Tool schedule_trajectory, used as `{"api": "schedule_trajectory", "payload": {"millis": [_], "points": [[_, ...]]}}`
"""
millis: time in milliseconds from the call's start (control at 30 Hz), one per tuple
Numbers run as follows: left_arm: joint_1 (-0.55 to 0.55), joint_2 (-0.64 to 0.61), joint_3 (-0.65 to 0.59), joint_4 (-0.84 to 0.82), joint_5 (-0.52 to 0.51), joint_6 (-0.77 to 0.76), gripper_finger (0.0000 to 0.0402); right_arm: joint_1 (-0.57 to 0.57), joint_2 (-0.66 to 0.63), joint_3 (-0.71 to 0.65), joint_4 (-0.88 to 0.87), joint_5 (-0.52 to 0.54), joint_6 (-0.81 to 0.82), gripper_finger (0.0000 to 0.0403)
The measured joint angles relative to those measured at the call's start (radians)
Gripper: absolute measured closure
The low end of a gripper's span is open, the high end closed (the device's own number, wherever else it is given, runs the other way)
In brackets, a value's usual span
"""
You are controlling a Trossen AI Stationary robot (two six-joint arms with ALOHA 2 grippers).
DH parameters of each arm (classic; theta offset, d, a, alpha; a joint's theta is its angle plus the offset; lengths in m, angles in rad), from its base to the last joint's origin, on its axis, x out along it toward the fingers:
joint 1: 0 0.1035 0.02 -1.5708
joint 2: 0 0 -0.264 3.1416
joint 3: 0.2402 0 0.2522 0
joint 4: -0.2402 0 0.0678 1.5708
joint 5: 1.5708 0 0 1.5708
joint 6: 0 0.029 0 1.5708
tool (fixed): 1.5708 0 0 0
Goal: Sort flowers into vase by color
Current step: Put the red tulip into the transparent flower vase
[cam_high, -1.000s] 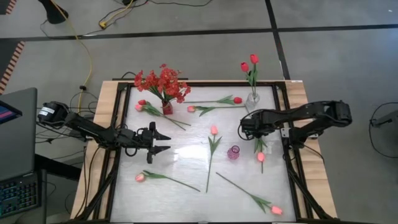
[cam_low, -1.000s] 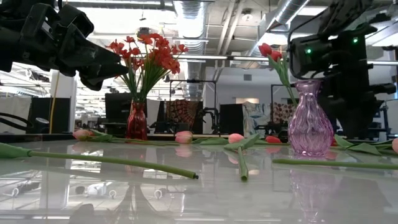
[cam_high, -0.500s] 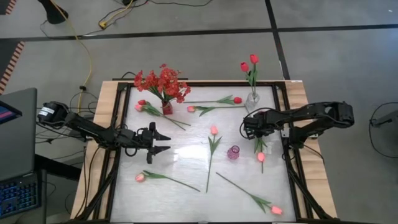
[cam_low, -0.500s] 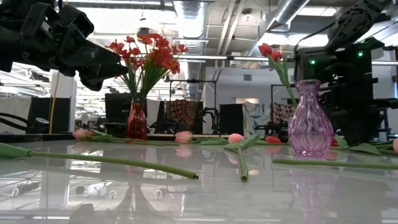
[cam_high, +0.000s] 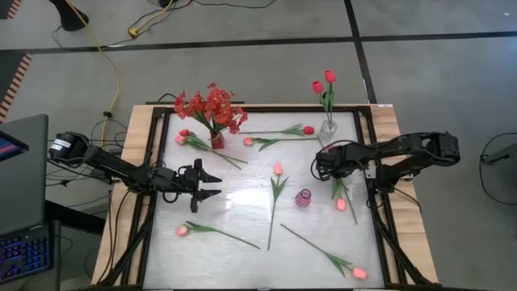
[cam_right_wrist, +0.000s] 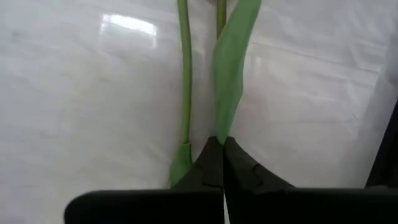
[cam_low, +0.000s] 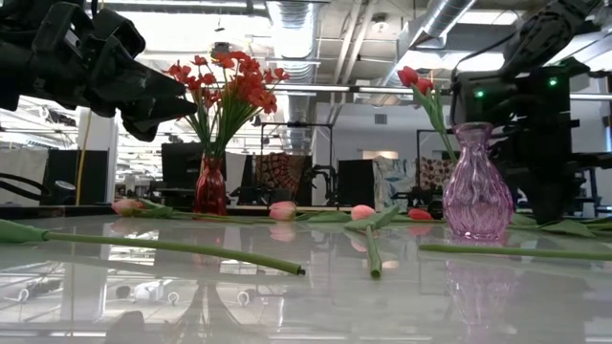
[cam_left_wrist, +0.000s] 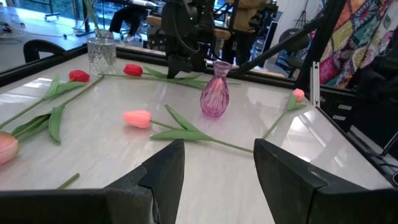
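Observation:
My right gripper (cam_high: 325, 167) stands at the table's right, pointing steeply down, shut on a tulip lying there; its red bloom points toward the far edge. A pink glass vase (cam_high: 303, 198) stands just left of that tulip. A clear vase (cam_high: 328, 128) at the far right holds two red tulips. A red vase (cam_high: 216, 139) at the far left holds bushy red sprays. Several more tulips lie flat on the table, among them a pink one (cam_high: 278, 170) at the middle. My left gripper (cam_high: 212, 184) hovers open at the left, holding nothing. My right gripper pinches a green leaf (cam_right_wrist: 226, 118) of the tulip between its fingertips (cam_right_wrist: 211, 155), coming from above and pointing steeply down. A green stem (cam_right_wrist: 185, 81) runs close beside the fingers; whether it is also caught I cannot tell. The tulip lies on the table.
Black rails (cam_high: 372, 202) frame the white tabletop on the left and right. Tulips lie near the front left (cam_high: 182, 230), the front right (cam_high: 359, 273) and along the far side (cam_high: 249, 141). A laptop (cam_high: 20, 186) sits off the table's left.
My right gripper has sunk down onto the tulip at the table's right. The tulip has since shifted a little on the table, its stem end swinging slightly toward the right edge.

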Motion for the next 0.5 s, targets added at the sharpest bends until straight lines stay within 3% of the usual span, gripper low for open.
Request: {"api": "schedule_trajectory", "payload": {"millis": [367, 500], "points": [[0.000, 0.000, 0.000, 0.000, 0.009, 0.003, 0.0221, 0.023, -0.127, 0.093, -0.269, 0.180, 0.116, 0.0378], [0.000, 0.000, 0.000, 0.000, 0.009, -0.005, 0.0221, 0.023, -0.212, 0.137, -0.293, 0.253, 0.122, 0.0382]]}}
